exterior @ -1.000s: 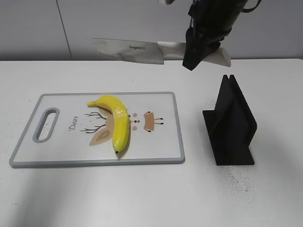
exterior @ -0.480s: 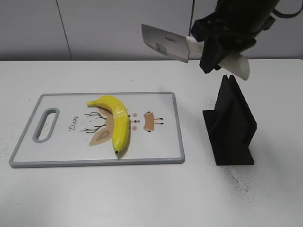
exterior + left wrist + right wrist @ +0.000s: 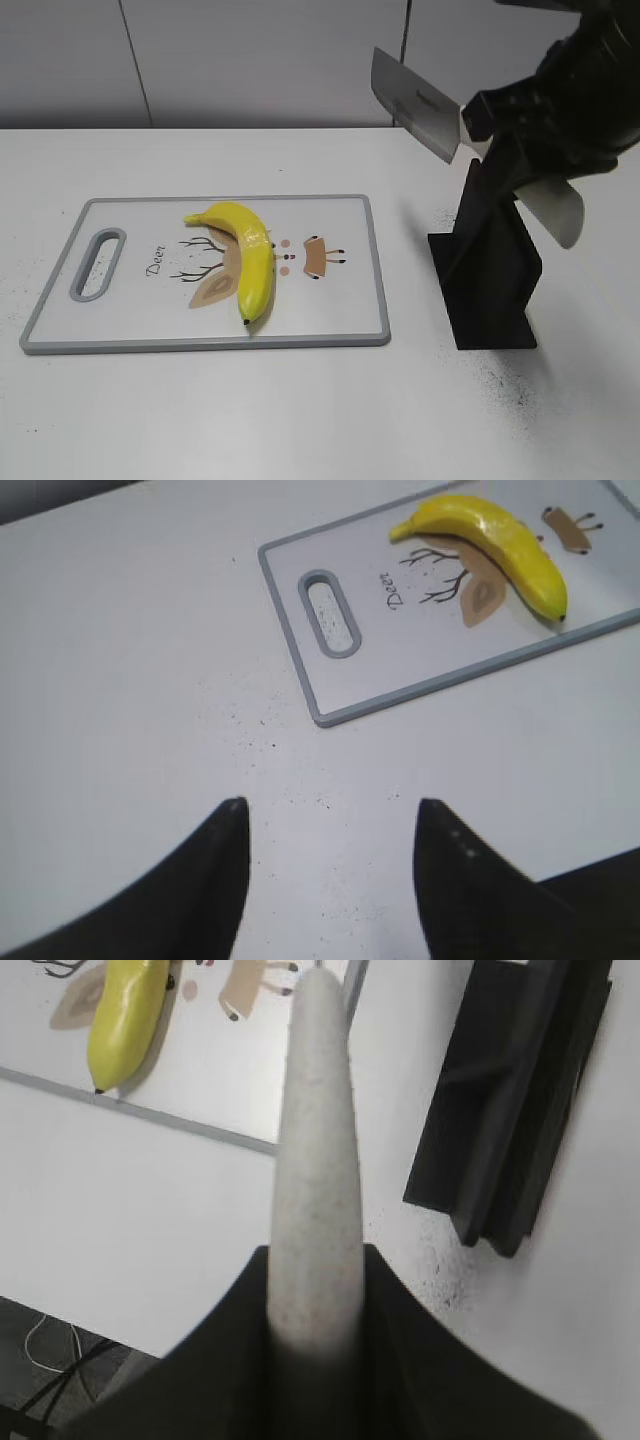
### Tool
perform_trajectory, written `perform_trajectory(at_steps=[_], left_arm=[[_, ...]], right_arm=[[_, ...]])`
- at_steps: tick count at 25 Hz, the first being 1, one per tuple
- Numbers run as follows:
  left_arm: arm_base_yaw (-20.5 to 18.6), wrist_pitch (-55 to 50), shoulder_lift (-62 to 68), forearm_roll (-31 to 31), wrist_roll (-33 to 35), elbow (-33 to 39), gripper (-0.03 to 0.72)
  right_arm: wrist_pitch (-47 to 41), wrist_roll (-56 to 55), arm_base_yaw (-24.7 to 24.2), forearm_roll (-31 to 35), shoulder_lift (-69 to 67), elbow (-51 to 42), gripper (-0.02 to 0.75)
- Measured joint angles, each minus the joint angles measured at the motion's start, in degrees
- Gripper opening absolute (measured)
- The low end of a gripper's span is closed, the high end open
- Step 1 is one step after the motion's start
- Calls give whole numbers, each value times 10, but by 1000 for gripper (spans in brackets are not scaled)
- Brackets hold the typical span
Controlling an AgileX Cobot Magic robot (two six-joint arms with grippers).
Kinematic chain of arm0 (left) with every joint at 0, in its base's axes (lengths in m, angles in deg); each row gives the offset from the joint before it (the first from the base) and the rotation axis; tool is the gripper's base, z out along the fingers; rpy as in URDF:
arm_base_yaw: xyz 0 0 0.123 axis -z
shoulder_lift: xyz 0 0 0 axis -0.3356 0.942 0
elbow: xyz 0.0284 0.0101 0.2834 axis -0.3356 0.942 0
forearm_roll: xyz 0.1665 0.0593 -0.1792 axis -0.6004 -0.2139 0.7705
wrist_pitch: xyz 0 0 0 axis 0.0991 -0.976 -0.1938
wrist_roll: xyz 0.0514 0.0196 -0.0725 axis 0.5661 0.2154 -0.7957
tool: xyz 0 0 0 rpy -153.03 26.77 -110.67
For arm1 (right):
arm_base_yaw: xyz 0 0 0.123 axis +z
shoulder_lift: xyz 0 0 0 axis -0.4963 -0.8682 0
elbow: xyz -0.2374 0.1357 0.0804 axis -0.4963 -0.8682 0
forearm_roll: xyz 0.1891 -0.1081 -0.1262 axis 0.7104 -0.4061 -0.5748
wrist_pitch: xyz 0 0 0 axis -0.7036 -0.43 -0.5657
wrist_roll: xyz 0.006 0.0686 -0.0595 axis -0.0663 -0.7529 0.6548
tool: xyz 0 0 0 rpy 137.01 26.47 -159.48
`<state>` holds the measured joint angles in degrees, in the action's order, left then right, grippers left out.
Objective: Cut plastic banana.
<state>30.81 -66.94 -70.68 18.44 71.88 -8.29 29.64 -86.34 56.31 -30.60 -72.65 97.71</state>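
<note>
A yellow plastic banana (image 3: 250, 255) lies whole on the white cutting board (image 3: 130, 320). My right gripper (image 3: 520, 140) is shut on the white handle (image 3: 555, 205) of a cleaver. It holds the cleaver in the air above the black knife stand (image 3: 490, 270), with the blade (image 3: 415, 105) slanting up to the left. In the right wrist view the handle (image 3: 318, 1140) runs between the shut fingers of the right gripper (image 3: 317, 1260), with the banana (image 3: 125, 1020) far left and the stand (image 3: 510, 1100) to the right. My left gripper (image 3: 330, 805) is open and empty over bare table, short of the board (image 3: 400, 650) and banana (image 3: 500, 545).
The board has a grey rim and a handle slot (image 3: 97, 263) at its left end. The black stand sits to the right of the board on the white table. A grey wall runs along the back edge.
My right arm has carried the cleaver from behind the board to the right, over the black stand. The blade has swung from level to slanting. The banana and board have not moved.
</note>
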Motion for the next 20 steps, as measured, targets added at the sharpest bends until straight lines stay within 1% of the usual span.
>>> perform_trajectory(at_steps=[2, 5, 10, 14, 17, 20], left_arm=[[0, -1, -47, 1, 0, 14, 502], [0, -5, -100, 9, -1, 34, 503], [0, -7, -158, 31, -2, 60, 502], [0, -4, -174, 37, -2, 96, 501], [0, 26, -176, 43, -2, 122, 501], [0, 58, -174, 46, -2, 133, 501]], right_arm=[[11, -20, 0, -2, 21, -31, 160], [28, -56, 0, -23, 53, -73, 160], [34, -92, 0, -52, 98, -121, 160], [34, -121, 0, -65, 108, -136, 160], [37, -165, 0, -95, 108, -138, 160], [47, -198, 0, -118, 108, -138, 160]])
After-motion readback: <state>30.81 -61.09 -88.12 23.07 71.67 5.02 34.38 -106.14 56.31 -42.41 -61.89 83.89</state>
